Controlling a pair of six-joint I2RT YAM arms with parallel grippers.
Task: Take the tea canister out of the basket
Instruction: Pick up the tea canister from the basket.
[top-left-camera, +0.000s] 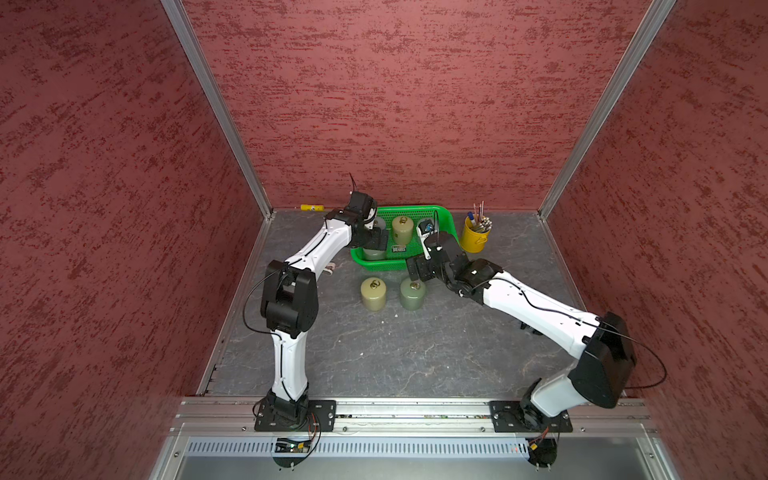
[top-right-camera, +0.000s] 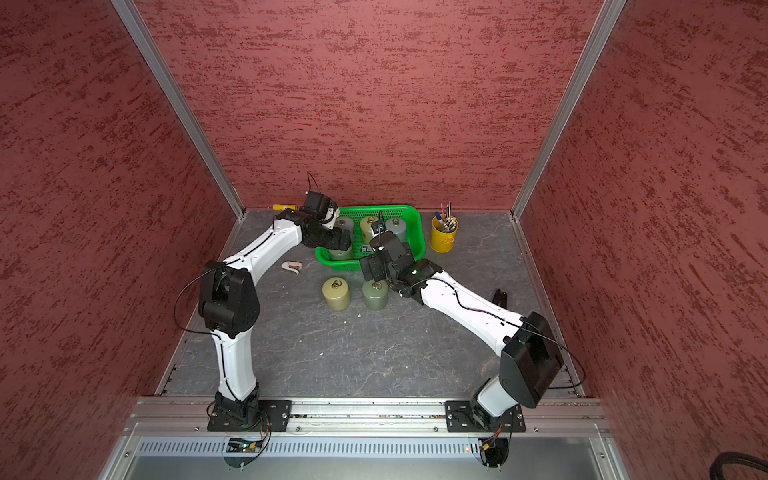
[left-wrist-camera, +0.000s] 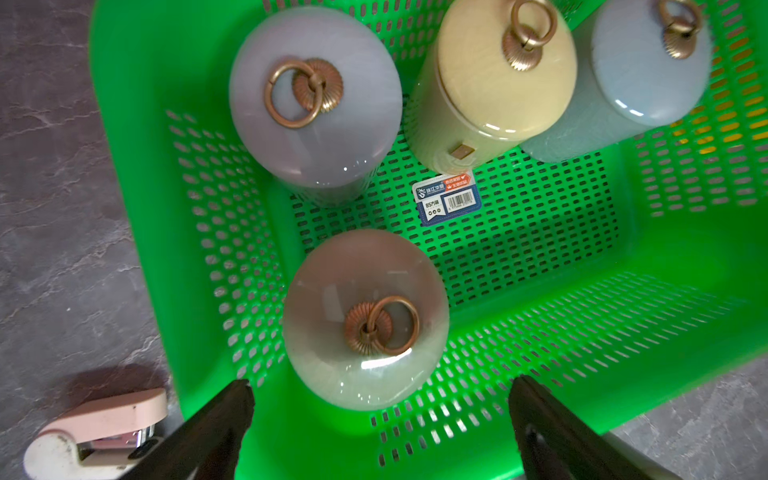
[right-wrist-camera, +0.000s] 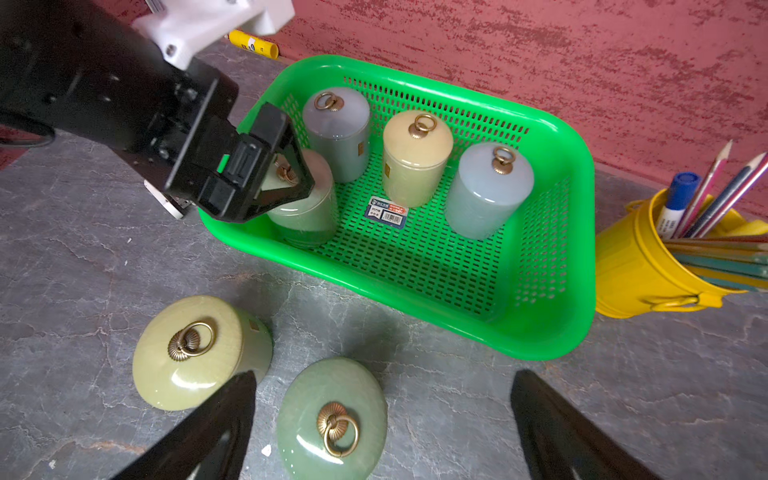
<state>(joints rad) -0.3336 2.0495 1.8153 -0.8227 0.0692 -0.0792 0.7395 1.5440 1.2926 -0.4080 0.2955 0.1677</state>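
Left gripper (left-wrist-camera: 382, 384) is spread wide over the nearest tea canister (left-wrist-camera: 365, 320) in the basket (left-wrist-camera: 137, 124), probably lined up for a grab; right gripper (right-wrist-camera: 384, 376), equally wide and empty, is parked outside.

Three tea canisters (right-wrist-camera: 417, 158) line the far wall of the green basket (right-wrist-camera: 579, 232). A fourth canister (left-wrist-camera: 365, 320) fills a near corner, with the wide-open left gripper (left-wrist-camera: 381, 380) over it. Around the label (right-wrist-camera: 386, 210) the floor is bare. Two tabletop canisters (right-wrist-camera: 195, 353) front the near wall, and a pen bucket (right-wrist-camera: 636, 266) flanks one end.
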